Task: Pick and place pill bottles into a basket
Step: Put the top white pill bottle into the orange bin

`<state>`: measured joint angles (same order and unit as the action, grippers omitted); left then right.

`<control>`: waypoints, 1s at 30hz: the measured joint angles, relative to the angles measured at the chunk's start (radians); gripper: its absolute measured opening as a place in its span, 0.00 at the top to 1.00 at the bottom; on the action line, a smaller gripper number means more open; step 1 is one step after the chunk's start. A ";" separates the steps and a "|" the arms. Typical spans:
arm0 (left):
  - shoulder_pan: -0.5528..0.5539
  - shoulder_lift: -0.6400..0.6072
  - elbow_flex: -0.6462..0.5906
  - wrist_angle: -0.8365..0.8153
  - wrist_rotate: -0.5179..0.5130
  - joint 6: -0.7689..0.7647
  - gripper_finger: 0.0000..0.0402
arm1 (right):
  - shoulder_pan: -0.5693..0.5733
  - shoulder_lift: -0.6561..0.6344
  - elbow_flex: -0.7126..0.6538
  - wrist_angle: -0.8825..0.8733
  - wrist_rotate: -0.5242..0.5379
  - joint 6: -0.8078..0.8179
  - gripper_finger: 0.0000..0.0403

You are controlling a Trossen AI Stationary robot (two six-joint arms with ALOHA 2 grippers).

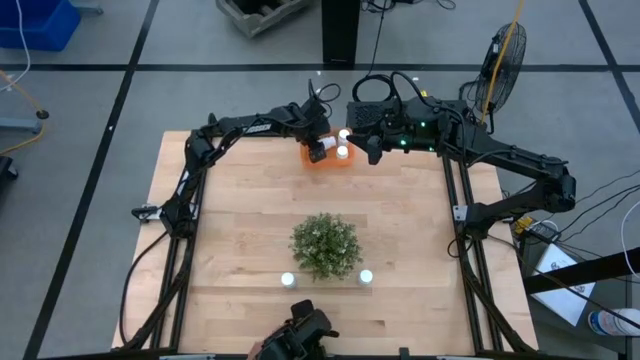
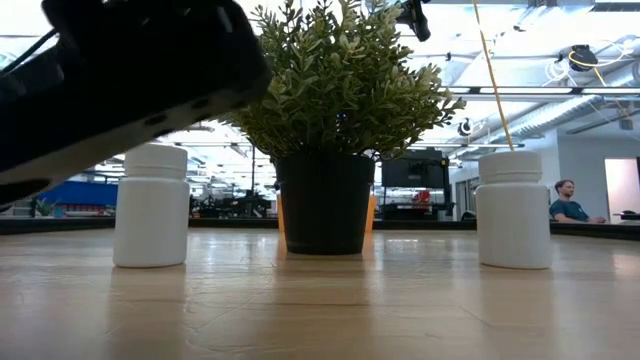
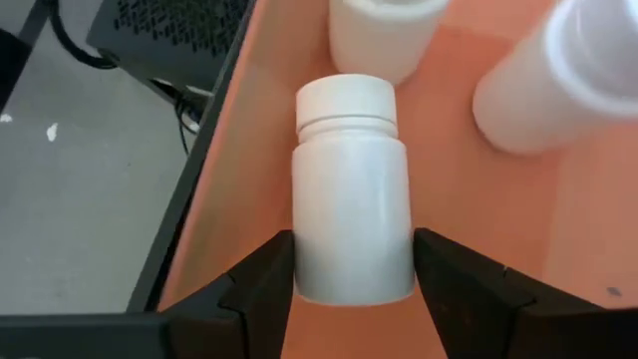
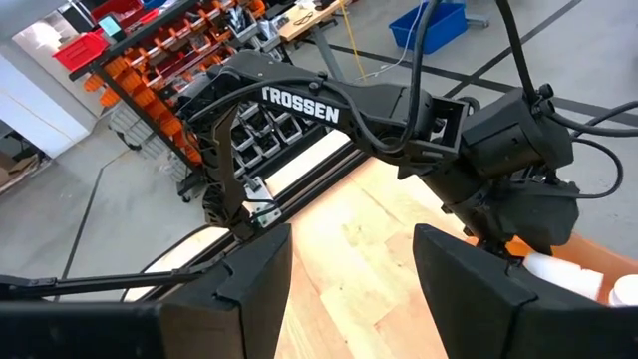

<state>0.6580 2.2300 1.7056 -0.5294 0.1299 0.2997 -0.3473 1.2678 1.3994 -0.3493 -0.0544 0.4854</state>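
Two pill bottles stand upright nearest the low camera – one left of the plant, one right of it, both on the wooden table. From above, the same pair is seen at the near edge, flanking the plant. At the far edge the orange basket is placed, with the left gripper directly over it. A third bottle is seen between the left fingers inside the basket – pads at or just beside its sides; whether it is gripped or released cannot be told. Two more bottles are already in the basket. The right gripper is held high above the table, fingers apart, nothing between them.
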 joint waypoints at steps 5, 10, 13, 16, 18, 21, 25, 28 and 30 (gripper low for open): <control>-0.009 0.001 0.000 0.018 0.003 -0.145 0.48 | 0.000 0.000 0.000 0.000 0.000 0.000 0.50; -0.018 0.000 0.000 -0.016 0.001 -0.108 0.48 | 0.000 0.000 0.000 0.000 0.000 0.000 0.50; -0.022 -0.002 0.001 -0.028 -0.027 -0.090 0.49 | 0.000 0.000 0.000 0.000 0.000 0.000 0.50; -0.025 -0.002 0.001 -0.029 -0.042 -0.065 0.50 | 0.000 0.000 0.000 0.000 0.000 0.000 0.50; -0.025 -0.002 0.001 -0.029 -0.043 -0.054 0.50 | 0.000 0.000 0.000 0.000 0.000 0.001 0.50; -0.024 -0.003 0.002 -0.053 -0.042 -0.070 0.48 | 0.000 0.000 0.000 0.000 0.000 0.003 0.50; -0.021 -0.006 0.004 -0.151 -0.053 -0.039 0.47 | 0.000 0.000 0.000 0.000 0.000 0.010 0.50; -0.018 -0.006 0.003 -0.193 -0.054 -0.041 0.47 | 0.000 0.000 0.000 0.000 0.001 0.006 0.50; -0.018 -0.005 0.003 -0.197 -0.056 -0.046 0.47 | 0.000 0.000 0.000 0.000 0.003 0.002 0.50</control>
<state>0.6399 2.2246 1.7084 -0.7264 0.0740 0.2539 -0.3473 1.2678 1.3994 -0.3492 -0.0509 0.4873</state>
